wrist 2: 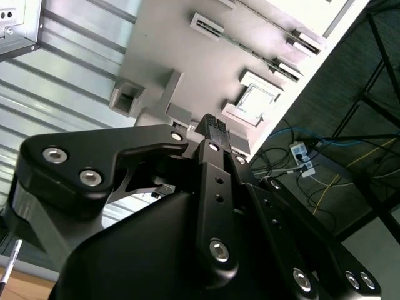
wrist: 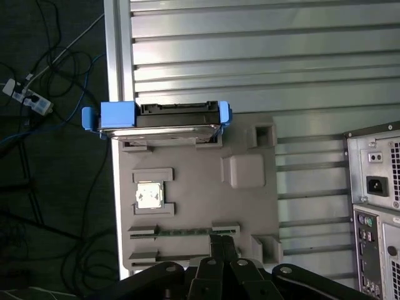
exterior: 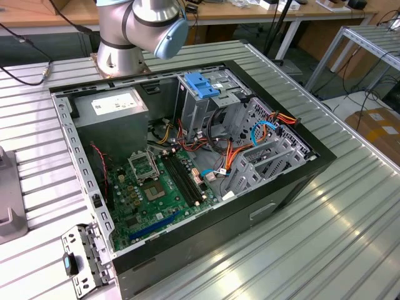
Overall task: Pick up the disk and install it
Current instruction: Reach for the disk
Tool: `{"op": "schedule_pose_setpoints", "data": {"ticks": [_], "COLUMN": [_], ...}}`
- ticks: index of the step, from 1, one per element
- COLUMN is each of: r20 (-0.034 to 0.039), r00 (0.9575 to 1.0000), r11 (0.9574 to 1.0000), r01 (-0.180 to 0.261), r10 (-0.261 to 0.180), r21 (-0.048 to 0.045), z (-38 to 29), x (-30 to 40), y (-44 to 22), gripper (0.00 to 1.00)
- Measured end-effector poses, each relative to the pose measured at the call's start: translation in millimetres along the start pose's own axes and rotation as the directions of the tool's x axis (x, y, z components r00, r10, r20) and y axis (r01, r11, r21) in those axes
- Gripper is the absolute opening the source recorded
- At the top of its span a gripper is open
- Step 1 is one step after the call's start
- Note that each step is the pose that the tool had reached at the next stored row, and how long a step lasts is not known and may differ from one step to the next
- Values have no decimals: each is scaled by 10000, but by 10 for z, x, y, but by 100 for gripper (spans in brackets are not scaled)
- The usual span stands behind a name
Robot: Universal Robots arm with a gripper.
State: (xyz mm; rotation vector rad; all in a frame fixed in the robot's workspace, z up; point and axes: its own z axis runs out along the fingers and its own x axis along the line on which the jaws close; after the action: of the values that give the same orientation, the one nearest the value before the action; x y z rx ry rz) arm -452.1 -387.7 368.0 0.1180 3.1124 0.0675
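First wrist view: disk not yet picked

The black gripper (wrist: 223,247) hangs empty, its fingers closed together, over the flat grey plastic fixture plate (wrist: 250,206). The flat silver-grey metal disk (wrist: 164,122), edged by a bright blue plastic frame, seems to stand on edge in a slot at the plate's end away from the gripper. A good pick probably needs the fingers opened wide and centred between the blue ends. Another recess holds a small square silver chip (wrist: 150,195).

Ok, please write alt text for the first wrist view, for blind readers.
A silver-grey metal hard disk in a bright blue plastic frame sits at one edge of a grey fixture plate on a ribbed metal table. The black claw is apart from it, near the plate's opposite edge.
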Motion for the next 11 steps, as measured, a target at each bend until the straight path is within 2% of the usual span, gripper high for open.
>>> {"op": "schedule_pose_setpoints", "data": {"ticks": [11], "r20": [-2], "r00": [10000], "r11": [10000], "r01": [1], "r10": [-1], "r21": [1], "z": [55], "x": [89], "y": [58], "gripper": [10]}}
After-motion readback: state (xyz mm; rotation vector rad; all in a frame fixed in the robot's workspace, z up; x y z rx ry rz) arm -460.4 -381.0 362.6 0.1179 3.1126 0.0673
